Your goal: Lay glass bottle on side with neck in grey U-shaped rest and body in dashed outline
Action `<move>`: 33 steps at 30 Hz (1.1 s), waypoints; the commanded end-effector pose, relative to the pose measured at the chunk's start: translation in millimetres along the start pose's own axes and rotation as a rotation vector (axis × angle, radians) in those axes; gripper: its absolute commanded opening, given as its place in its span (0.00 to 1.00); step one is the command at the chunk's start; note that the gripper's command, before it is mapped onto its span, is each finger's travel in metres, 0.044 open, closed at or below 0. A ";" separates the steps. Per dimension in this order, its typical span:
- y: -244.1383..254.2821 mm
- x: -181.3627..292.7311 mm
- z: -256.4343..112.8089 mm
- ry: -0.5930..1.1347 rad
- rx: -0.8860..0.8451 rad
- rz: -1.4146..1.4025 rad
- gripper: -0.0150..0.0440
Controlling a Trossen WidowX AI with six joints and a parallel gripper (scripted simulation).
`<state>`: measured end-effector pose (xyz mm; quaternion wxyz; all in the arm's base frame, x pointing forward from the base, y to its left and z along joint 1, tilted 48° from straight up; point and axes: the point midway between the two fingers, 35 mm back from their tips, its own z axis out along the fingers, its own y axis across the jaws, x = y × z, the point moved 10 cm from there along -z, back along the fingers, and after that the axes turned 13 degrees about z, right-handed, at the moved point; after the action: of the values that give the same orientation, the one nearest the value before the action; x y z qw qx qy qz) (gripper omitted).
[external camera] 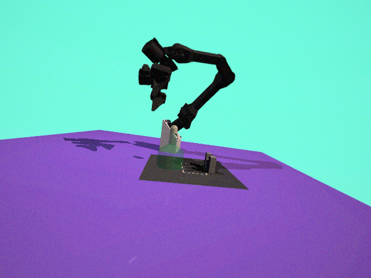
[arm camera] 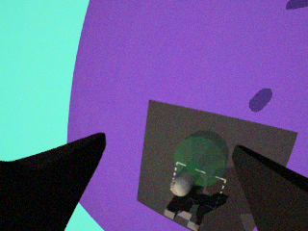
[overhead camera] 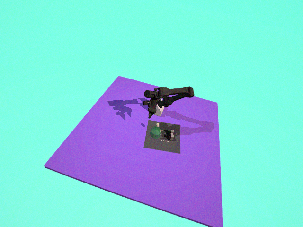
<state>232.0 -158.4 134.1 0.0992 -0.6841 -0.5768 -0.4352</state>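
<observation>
The green glass bottle (overhead camera: pixel 155 132) (external camera: pixel 170 158) (arm camera: pixel 199 159) stands upright on the dark mat (overhead camera: pixel 161 149) (external camera: pixel 191 181) (arm camera: pixel 159 125), its pale neck top (overhead camera: pixel 157 125) (external camera: pixel 173 129) (arm camera: pixel 182 184) pointing up. The dashed outline (overhead camera: pixel 164 141) (external camera: pixel 195 173) lies beside it, with no bottle lying in it. The grey U-shaped rest (overhead camera: pixel 172 133) (external camera: pixel 212 164) stands at the outline's far side from the bottle. My gripper (external camera: pixel 153 109) (arm camera: pixel 169 145) is open and empty, pointing down high above the table. In the wrist view the bottle shows beyond the fingers, nearer the right one.
The arm's pale base (overhead camera: pixel 159 112) (external camera: pixel 164 137) stands behind the mat. The purple table (overhead camera: pixel 122 151) (external camera: pixel 149 224) (arm camera: pixel 120 58) surrounds the mat. A small dark oval patch (overhead camera: pixel 142 125) (external camera: pixel 138 157) (arm camera: pixel 260 100) lies beside the mat, and the arm's shadows cross the table.
</observation>
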 end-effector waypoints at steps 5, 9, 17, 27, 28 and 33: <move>-1.6 25.4 39.0 0.121 0.171 0.044 1.00; 15.7 32.4 63.7 0.080 0.377 0.025 1.00; 26.7 38.7 83.0 0.046 0.528 0.009 1.00; 25.4 50.5 81.4 0.046 0.528 0.009 1.00; 25.1 52.1 81.1 0.046 0.528 0.009 1.00; 23.9 60.0 80.0 0.046 0.528 0.009 1.00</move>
<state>290.6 -76.6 134.3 0.2860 -0.6256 -0.6674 -0.2853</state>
